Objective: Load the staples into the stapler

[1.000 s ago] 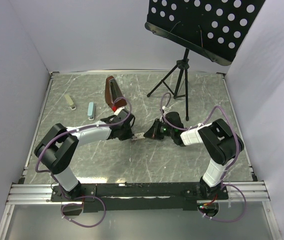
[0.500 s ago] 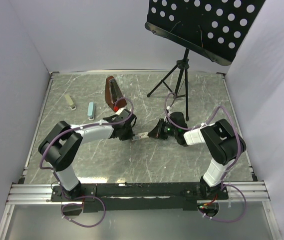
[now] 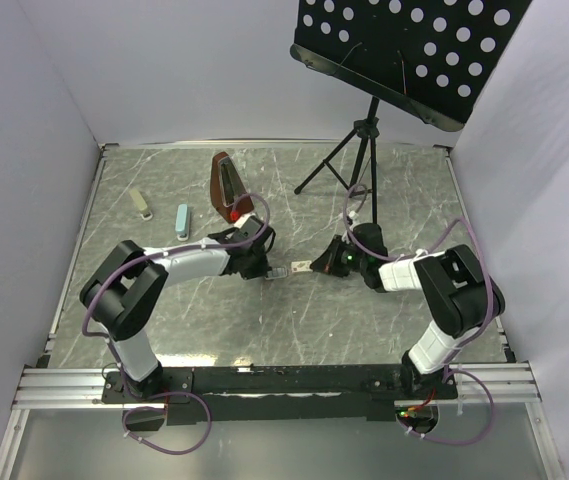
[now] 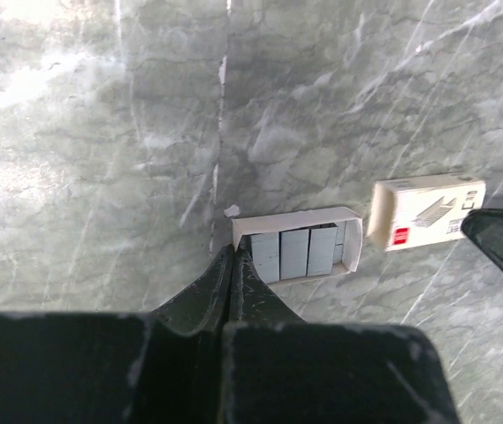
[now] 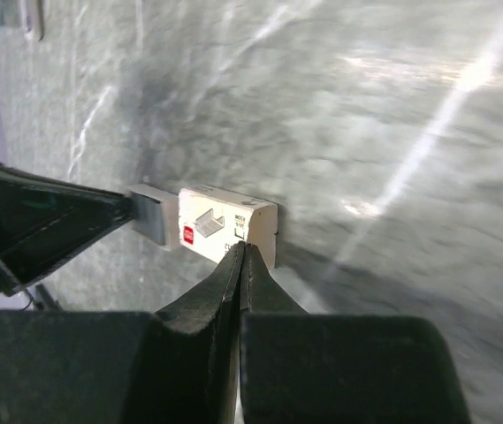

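Your staples (image 4: 293, 252) are sitting in the open tray (image 4: 295, 217) on the counter (image 3: 204, 320), right between the two arms and well apart from the stapler (image 3: 227, 185). Your left pincer (image 4: 232, 258) is squeezing fully closed on the tray's corner wall. The right pincer (image 5: 242, 256) is pinching shut on the near edge of the sleeve (image 5: 224, 228).

I'm guessing the strips are going to be light, stiff, slick and easy to snap. So you're wanting to grip one across its flat sides near the middle, gently.

The tray's long axis is running along the line between the pincers, with its open face pointing up.
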{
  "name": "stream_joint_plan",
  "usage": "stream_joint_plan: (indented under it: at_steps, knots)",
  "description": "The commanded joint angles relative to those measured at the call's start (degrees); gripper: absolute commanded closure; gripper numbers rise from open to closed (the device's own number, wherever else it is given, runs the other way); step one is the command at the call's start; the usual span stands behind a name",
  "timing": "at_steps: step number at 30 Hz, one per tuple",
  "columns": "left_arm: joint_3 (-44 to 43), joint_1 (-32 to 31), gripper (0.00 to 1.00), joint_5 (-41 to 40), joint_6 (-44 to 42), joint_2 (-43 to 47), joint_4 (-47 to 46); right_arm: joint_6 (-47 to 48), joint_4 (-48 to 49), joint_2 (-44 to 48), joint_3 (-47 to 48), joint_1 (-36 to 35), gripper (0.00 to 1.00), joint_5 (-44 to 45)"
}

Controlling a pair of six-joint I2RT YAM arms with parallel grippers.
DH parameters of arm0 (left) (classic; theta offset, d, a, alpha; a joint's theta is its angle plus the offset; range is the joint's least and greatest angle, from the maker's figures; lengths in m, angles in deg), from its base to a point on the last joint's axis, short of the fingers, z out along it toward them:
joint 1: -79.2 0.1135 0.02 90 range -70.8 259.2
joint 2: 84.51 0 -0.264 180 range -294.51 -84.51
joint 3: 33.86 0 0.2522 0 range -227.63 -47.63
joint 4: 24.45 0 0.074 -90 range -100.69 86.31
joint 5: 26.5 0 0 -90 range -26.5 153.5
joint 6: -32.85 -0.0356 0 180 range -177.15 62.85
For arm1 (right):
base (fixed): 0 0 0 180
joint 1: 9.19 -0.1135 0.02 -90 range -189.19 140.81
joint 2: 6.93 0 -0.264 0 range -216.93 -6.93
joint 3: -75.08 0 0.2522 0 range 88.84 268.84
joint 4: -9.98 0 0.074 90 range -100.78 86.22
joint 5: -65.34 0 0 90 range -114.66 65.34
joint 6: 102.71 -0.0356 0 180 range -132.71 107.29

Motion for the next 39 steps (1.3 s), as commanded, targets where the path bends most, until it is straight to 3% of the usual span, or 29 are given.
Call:
stream_joint_plan:
  at_steps: [1, 10, 17, 21, 28, 31, 33, 39]
  knots:
    - [-2.9, -0.5, 0.99, 1.2, -0.6, -1.3, -2.4, 1.9, -0.7, 3.9, -1.6, 2.2, 1.0, 2.7]
    - [-6.7, -2.4, 0.99, 1.2, -0.5, -3.7, -1.3, 1.7, -3.6, 7.3, -3.4, 4.9, 0.99, 6.5]
    - [-5.5, -2.4, 0.83, -1.0, 0.6, -3.2, -0.2, 2.8, -6.2, 9.3, -3.6, 4.9, 0.74, 9.2]
    - [-4.2, -2.2, 0.73, -2.2, 0.6, -2.1, -0.4, 3.0, -7.2, 10.3, -3.7, 4.9, 0.69, 10.0]
    - [-1.7, -0.5, 0.71, -3.8, 0.6, 2.4, 0.4, 4.2, -11.1, 15.3, -4.0, 4.8, 0.5, 12.1]
    - [0.3, 1.9, 0.63, -4.6, -0.2, 7.0, 1.0, 5.8, -15.2, 19.9, -3.4, 4.8, 0.4, 14.5]
    - [1.0, 3.9, 0.51, -4.9, -1.2, 9.4, 1.6, 6.6, -18.7, 23.8, -3.0, 4.9, 0.34, 16.5]
    - [3.6, 9.3, 0.3, -4.4, -2.7, 18.6, 2.9, 10.8, -29.8, 33.7, 0.6, 4.8, 0.11, 21.0]
